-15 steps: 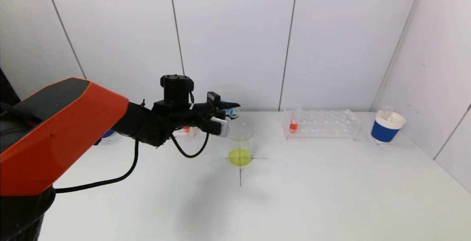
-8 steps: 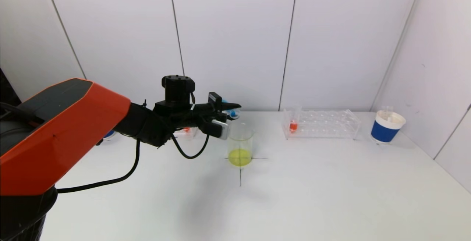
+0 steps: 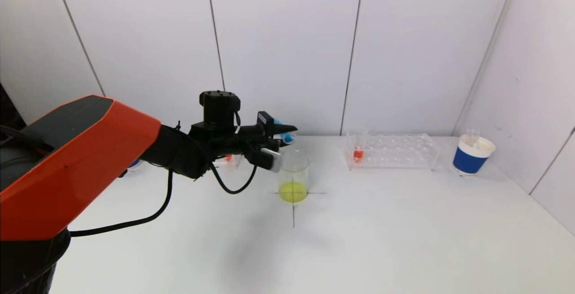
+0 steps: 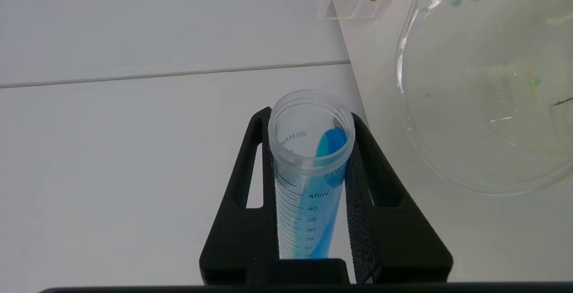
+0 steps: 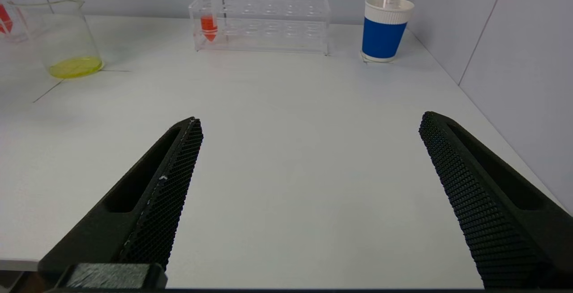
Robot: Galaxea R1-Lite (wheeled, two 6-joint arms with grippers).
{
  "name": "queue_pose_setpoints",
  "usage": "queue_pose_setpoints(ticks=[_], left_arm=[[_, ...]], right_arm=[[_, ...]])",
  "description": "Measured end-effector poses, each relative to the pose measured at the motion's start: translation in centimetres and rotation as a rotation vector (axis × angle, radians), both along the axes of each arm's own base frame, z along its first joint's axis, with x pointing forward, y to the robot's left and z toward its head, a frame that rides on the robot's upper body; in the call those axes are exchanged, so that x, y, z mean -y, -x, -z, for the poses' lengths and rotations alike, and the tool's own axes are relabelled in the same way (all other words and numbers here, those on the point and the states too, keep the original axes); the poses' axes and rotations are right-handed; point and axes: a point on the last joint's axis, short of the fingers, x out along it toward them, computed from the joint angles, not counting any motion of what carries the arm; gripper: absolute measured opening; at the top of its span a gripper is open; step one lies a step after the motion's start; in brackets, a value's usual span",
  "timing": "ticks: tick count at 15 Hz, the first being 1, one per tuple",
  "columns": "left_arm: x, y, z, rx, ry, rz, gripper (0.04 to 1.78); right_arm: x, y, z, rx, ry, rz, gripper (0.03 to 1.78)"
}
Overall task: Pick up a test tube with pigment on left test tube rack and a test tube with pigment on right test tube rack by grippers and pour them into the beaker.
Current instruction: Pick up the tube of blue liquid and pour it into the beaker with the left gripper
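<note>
Left hand (image 3: 282, 136): clamped on blue-pigment tube (image 4: 309, 167), centre frame, tipped above beaker (image 3: 293, 176) rim.
Right hand (image 5: 309, 159): fingers wide apart, well above tabletop (image 5: 286, 118).
Right rack (image 3: 393, 151): upper right, orange tube (image 3: 358, 149) seated.

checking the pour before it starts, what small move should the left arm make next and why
Probably shift the left gripper slightly over the beaker, then tip further. It is shut on the blue tube, held nearly level; the blue liquid sits near the mouth, and the mouth looks just beside the beaker rim.
</note>
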Motion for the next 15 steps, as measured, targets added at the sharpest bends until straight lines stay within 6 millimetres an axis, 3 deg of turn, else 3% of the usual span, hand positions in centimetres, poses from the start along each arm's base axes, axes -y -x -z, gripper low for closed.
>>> queue_pose_setpoints(ticks=[15], left_arm=[[0.17, 0.07, -0.09, 0.076, -0.038, 0.015, 0.44]], right_arm=[[0.00, 0.00, 0.00, 0.000, 0.000, -0.001, 1.76]])
